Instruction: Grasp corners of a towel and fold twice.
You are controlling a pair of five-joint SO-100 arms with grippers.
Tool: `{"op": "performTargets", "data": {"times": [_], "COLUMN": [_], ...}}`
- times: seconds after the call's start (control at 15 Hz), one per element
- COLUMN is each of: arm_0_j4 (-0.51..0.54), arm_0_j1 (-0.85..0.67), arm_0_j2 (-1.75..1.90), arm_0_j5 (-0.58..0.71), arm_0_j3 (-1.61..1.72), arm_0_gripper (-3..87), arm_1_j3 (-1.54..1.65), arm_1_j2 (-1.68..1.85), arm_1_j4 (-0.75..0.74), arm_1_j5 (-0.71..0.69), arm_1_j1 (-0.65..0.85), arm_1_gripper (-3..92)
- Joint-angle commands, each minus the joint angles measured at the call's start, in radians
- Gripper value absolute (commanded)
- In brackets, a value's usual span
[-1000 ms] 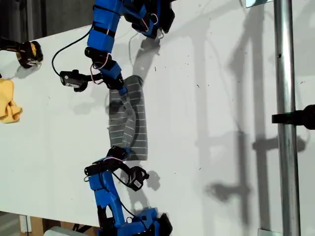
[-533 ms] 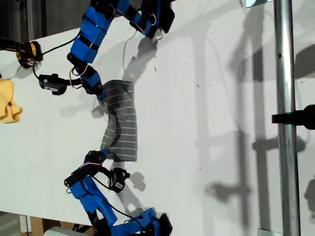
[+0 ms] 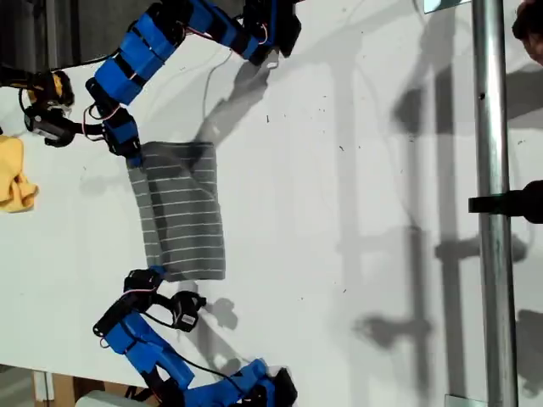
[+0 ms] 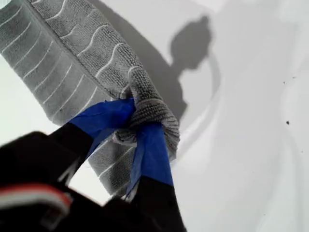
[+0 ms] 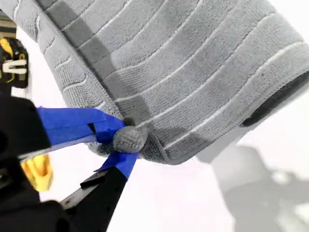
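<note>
1. The towel [image 3: 182,212] is spread with its left edge held up off the white desk [image 3: 339,212], towards the exterior view's left. It is a soft grey cloth, and thin white parallel stripes are showing across it.
2. Its long axis is running top to bottom in the exterior view, and the stripes are crossing it from left to right.
3. The edge on the exterior view's left is slanting between the two arms. The opposite edge is lying nearly straight.
4. My first tool [image 3: 131,153] is sitting at the towel's upper left corner in the exterior view. Up close, my first tool [image 4: 137,121] is pinching a corner [image 4: 149,113] of the towel [image 4: 58,58], with blue-taped fingers [image 4: 152,154] closed narrow on a rolled wad of looped weave.
5. My second tool [image 3: 151,275] is working the lower left corner in the exterior view. In its own camera, my second tool [image 5: 123,137] is gripping a small rounded knot of cloth at the hemmed edge, also closed down tight on fabric.
6. From there the towel [image 5: 183,63] is draping away in ribbed bands, and one fold is casting a dark gap beneath it.
7. A crumpled yellow cloth [image 3: 15,182] is resting apart from the towel at the exterior view's left edge.
8. A shiny metal pole [image 3: 492,212] is standing on that view's right.
</note>
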Motion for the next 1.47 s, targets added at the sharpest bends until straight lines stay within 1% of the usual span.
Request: {"op": "performTargets", "data": {"times": [0.0,0.2,0.27,0.6,0.73,0.87,1.0,1.2,1.4], "arm_0_j4": [0.009,0.029,0.023,-0.005,-0.015,-0.012,0.005,0.089,0.112], "arm_0_j1": [-0.018,0.017,0.020,-0.071,-0.086,-0.071,-0.034,0.034,0.075], "arm_0_j2": [0.023,0.029,0.028,0.023,0.044,0.066,0.069,0.031,-0.005], "arm_0_j5": [0.002,-0.021,-0.032,0.046,0.058,0.051,0.017,-0.051,-0.101], "arm_0_j3": [-0.049,-0.023,-0.023,-0.140,-0.130,-0.074,-0.021,0.003,0.060], "arm_0_gripper": [-1.6,-1.6,-1.6,-1.6,-1.6,-1.6,-1.6,-1.6,-1.6], "arm_1_j3": [-0.009,0.141,0.156,-0.114,-0.126,-0.008,0.129,0.227,0.281], "arm_1_j2": [0.040,0.112,0.118,0.009,0.008,0.061,0.132,0.181,0.186], "arm_1_j4": [-0.017,-0.026,-0.035,-0.031,-0.043,-0.063,-0.071,-0.020,0.026], "arm_1_j5": [-0.021,-0.014,-0.014,-0.054,-0.066,-0.064,-0.041,-0.008,0.021], "arm_1_j1": [0.005,-0.069,-0.071,0.043,0.057,0.025,-0.026,-0.100,-0.129], "arm_1_gripper": [-0.2,-0.2,-0.2,-0.2,-0.2,-0.2,-0.2,-0.2,-0.2]}}
